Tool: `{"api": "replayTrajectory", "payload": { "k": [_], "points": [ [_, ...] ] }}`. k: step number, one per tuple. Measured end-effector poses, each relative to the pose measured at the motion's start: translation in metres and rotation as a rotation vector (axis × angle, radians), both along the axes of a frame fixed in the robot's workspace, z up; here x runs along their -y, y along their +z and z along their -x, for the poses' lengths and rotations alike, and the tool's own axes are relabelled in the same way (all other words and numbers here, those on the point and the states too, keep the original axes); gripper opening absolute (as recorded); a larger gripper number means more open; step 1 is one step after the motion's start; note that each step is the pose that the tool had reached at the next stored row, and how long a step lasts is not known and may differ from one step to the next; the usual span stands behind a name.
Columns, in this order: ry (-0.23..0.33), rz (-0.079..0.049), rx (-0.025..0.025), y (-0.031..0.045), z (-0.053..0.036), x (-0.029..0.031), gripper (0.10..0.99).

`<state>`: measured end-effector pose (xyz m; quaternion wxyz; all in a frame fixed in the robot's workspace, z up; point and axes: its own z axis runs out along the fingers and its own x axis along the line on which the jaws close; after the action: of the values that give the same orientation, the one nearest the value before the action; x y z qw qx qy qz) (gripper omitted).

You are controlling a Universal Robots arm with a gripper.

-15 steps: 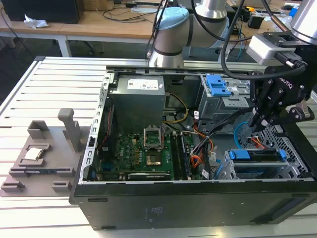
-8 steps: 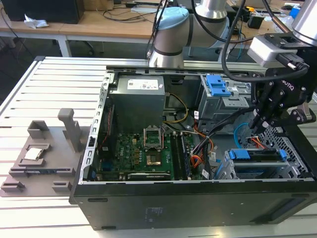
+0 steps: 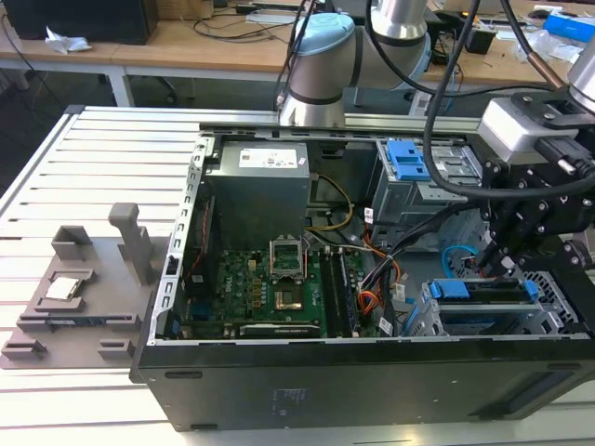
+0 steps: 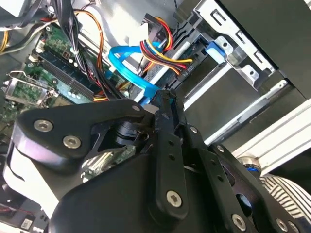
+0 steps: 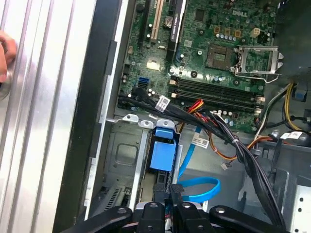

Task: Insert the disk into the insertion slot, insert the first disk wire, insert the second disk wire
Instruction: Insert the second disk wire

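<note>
The disk (image 3: pixel 483 290), with its blue caddy, lies inside the insertion slot (image 3: pixel 558 321), the grey metal cage at the case's corner on the exterior view's right. Its blue caddy tab (image 5: pixel 164 151) shows in the first wrist view. My gripper (image 3: pixel 497 260) hangs just above the disk's inner end. Its fingers (image 5: pixel 182 213) are shut on the black plug (image 5: pixel 176 188) of a blue flat wire (image 5: pixel 199 187), which loops beside the cage. In the second wrist view the gripper (image 4: pixel 165 94) holds that blue wire (image 4: pixel 127 68) next to a red, yellow and black wire bundle (image 4: pixel 160 51).
The open case holds a green motherboard (image 3: pixel 270 297), a grey power supply (image 3: pixel 260 181) and a taller bay with a blue latch (image 3: pixel 407 160). Black cable bundles (image 5: pixel 228 133) cross beside the cage. A grey fixture (image 3: pixel 79 288) sits on the slatted table. A hand (image 5: pixel 4 53) rests on the table.
</note>
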<state>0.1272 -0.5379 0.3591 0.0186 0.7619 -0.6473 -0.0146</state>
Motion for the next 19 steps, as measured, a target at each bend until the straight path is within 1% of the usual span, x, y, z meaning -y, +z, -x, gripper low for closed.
{"api": "replayTrajectory", "payload": {
  "k": [3, 5, 12, 15, 19],
  "points": [
    [-0.017, 0.000, 0.0000, -0.0064, -0.0014, 0.0000, 0.165],
    [-0.022, 0.000, 0.0000, -0.0094, -0.0048, 0.0000, 0.165],
    [-0.044, 0.000, 0.0000, -0.0178, -0.0054, 0.0006, 0.165],
    [-0.050, 0.000, 0.0000, -0.0193, -0.0054, 0.0011, 0.165],
    [-0.052, 0.000, 0.0000, -0.0222, -0.0053, 0.0032, 0.165]
  ]
}}
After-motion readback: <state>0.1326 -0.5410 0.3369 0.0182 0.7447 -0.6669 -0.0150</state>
